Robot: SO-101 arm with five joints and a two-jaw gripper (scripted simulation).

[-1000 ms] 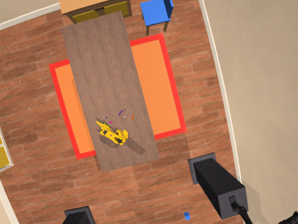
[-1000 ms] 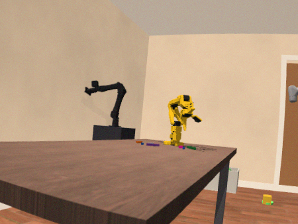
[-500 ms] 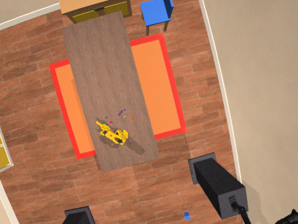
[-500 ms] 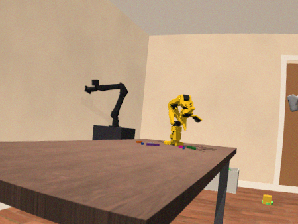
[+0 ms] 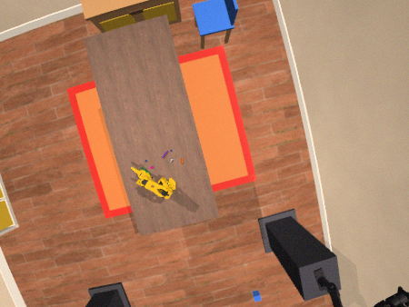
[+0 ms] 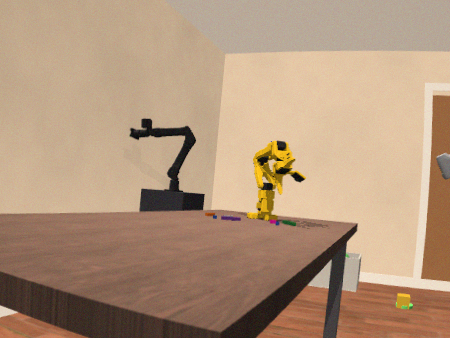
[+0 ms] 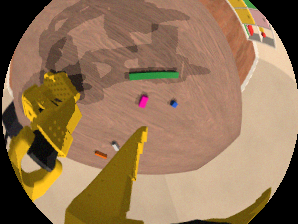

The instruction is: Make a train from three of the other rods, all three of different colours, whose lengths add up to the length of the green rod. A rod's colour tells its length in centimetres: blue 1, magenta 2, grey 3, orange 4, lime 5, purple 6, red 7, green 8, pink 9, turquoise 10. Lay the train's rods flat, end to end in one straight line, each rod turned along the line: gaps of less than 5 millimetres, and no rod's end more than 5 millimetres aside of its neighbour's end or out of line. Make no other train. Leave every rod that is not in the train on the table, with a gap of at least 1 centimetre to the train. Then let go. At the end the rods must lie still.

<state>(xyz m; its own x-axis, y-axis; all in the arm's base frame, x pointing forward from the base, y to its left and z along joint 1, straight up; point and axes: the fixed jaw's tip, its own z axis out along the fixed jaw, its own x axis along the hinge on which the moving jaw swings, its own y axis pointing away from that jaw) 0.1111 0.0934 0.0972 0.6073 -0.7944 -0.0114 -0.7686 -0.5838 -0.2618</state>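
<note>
top view: one yellow arm (image 5: 154, 187) (image 6: 266, 192) stands on one long brown table (image 5: 136, 91) (image 6: 150, 250) (image 7: 200, 125), and seven rods lie there too. one green rod (image 5: 145, 171) (image 6: 289, 223) (image 7: 154, 75) is right by the arm's front end, partly covered by it. one magenta rod (image 5: 152, 167) (image 6: 273, 221) (image 7: 143, 101) and the first of two blue rods (image 5: 145, 161) (image 6: 277, 223) (image 7: 174, 104) are near it. one purple rod (image 5: 165, 154) (image 6: 230, 218) has the second blue rod (image 5: 171, 151) (image 6: 215, 217) just beside one end. one grey rod (image 5: 171, 160) (image 7: 115, 146) and one orange rod (image 5: 182, 161) (image 6: 210, 214) (image 7: 101, 154) lie near those, apart from each other. no three of them form a straight train.

exterior view: six rods can be made out, all on the table; the grey one can't be picked out. the one gripper (image 5: 136, 170) (image 6: 291, 185) (image 7: 207, 159) hangs above the tabletop, its two fingers wide apart.

wrist view: five rods show, namely one green, one magenta, one blue, one grey and one orange. the green one lies flat, with the magenta and the blue to one side of it, none touching. the gripper is spread wide and holds zero rods.
</note>
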